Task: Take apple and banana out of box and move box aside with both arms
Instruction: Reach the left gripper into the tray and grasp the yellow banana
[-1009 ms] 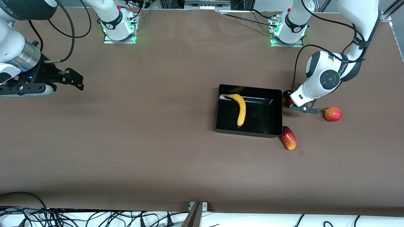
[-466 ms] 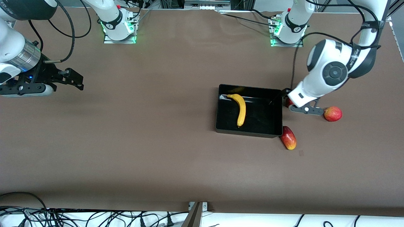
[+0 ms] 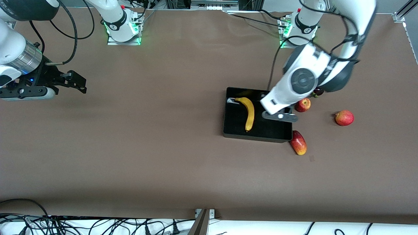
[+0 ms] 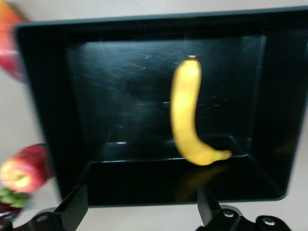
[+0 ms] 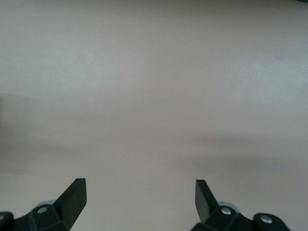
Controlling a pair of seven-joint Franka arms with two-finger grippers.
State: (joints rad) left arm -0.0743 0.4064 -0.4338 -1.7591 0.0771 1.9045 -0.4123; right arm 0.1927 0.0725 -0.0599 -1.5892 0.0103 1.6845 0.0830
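The black box point(image 3: 255, 135) lies on the table with the yellow banana point(image 3: 250, 113) in it. The red apple point(image 3: 302, 105) sits on the table beside the box, toward the left arm's end. My left gripper point(image 3: 264, 96) is open and empty in the air, over the box. The left wrist view shows the box point(image 4: 44, 96), the banana point(image 4: 185, 115) and the apple point(image 4: 23, 168), with my left gripper point(image 4: 140, 208) empty. My right gripper point(image 3: 77, 83) waits open and empty over bare table at the right arm's end; the right wrist view point(image 5: 139, 199) shows the same.
A red-yellow mango point(image 3: 298, 142) lies by the box's corner nearest the front camera. A red fruit with a crown tip point(image 3: 344, 117) lies farther toward the left arm's end. A small dark fruit point(image 3: 317, 92) lies next to the apple, half under the left arm.
The left arm has lifted and swung from the apple's spot beside the box to over the box. The apple, hidden before, now shows on the table. The right arm has not moved.
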